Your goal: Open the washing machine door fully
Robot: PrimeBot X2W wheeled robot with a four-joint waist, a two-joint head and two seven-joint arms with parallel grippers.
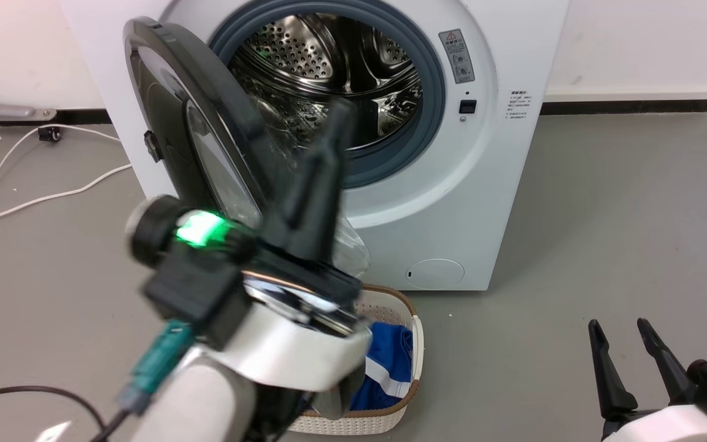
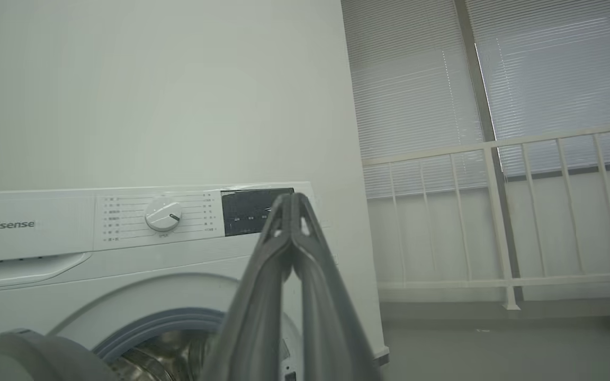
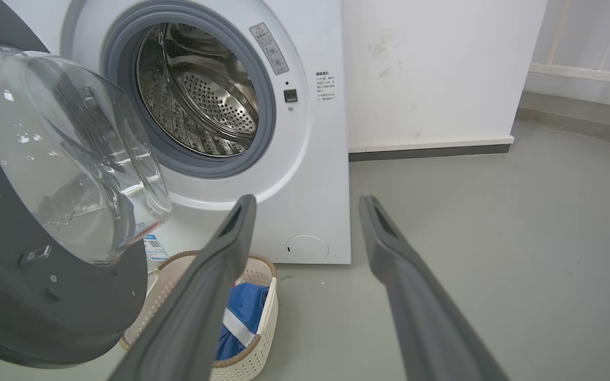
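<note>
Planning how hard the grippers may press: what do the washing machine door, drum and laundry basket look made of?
The washing machine door: dark rim, probably plastic, around a clear bowl with bright reflections, glass or clear plastic. The drum: shiny perforated metal, likely stainless steel. The laundry basket: cream perforated walls with a brown rim, seemingly moulded plastic.

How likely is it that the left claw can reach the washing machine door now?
Probably yes. The left claw, shut, is raised just beside the inner side of the washing machine door, before the open drum; nothing seems to stand between them.
</note>
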